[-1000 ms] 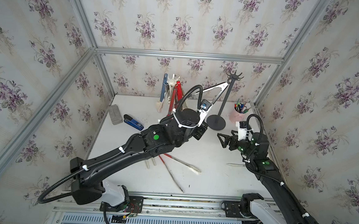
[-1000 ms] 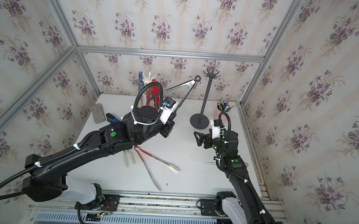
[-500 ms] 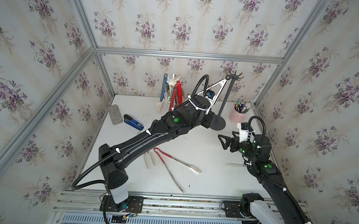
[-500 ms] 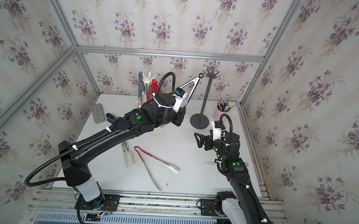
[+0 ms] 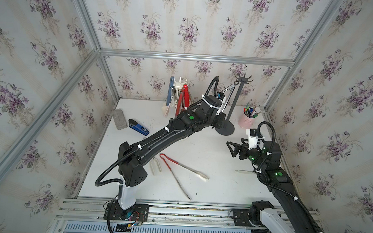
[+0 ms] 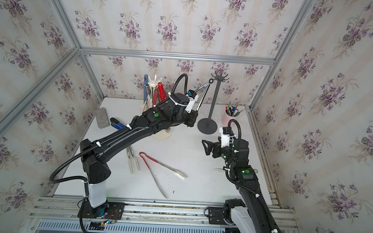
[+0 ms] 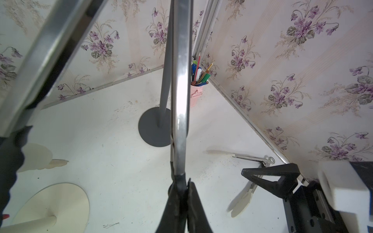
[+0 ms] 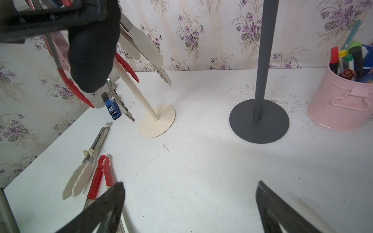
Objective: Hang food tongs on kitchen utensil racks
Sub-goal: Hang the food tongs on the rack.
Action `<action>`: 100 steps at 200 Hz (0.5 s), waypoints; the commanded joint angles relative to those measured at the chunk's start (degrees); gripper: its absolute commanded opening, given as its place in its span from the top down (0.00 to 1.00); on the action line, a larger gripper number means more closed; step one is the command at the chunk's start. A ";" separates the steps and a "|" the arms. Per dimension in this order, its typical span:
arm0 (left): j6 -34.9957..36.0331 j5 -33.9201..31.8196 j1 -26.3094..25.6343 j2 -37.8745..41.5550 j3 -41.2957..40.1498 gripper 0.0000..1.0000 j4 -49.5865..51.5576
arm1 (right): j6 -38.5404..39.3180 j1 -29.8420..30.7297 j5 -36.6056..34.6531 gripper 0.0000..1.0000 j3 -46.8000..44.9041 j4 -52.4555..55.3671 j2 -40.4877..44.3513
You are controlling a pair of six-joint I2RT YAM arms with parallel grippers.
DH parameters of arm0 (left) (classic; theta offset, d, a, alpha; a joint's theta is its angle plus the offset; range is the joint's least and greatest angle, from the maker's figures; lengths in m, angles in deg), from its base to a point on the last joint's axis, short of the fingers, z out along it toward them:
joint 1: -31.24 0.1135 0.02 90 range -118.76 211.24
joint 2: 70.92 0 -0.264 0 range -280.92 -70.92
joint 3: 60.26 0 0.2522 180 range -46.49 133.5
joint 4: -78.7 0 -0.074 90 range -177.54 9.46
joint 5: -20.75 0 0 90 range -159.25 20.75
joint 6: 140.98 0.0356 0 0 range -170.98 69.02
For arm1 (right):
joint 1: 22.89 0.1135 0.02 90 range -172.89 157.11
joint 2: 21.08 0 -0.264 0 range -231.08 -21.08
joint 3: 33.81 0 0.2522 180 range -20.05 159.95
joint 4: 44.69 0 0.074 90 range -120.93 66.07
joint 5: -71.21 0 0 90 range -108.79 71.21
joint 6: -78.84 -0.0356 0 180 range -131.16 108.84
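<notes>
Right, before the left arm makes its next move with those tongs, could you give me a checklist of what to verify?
1. Left gripper shut on the long steel tongs: ok.
2. Tongs' end ring up beside the dark grey pole rack's top hooks: ok.
3. Ring already over a hook: cannot tell.
4. Rack's hooks free of other tongs: ok.
5. Rack upright, round base flat on the white table: ok.
6. Right gripper open, apart from the rack: ok.
</notes>
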 commanded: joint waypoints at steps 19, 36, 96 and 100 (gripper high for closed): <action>-0.90 0.97 0.61 -2.44 3.08 1.00 -1.65 | 0.46 -0.07 -0.19 0.00 0.07 -0.77 -0.48; -1.28 1.23 1.04 -3.21 3.89 1.00 -1.66 | 0.55 -0.08 -0.09 0.00 0.04 -0.86 -0.73; -1.28 2.60 2.23 -6.28 8.21 1.00 -1.70 | 0.93 -0.16 0.05 0.00 -0.02 -1.04 -1.54; -1.33 2.78 2.32 -6.50 8.51 1.00 -1.70 | 0.90 -0.15 0.07 0.00 0.06 -1.03 -1.60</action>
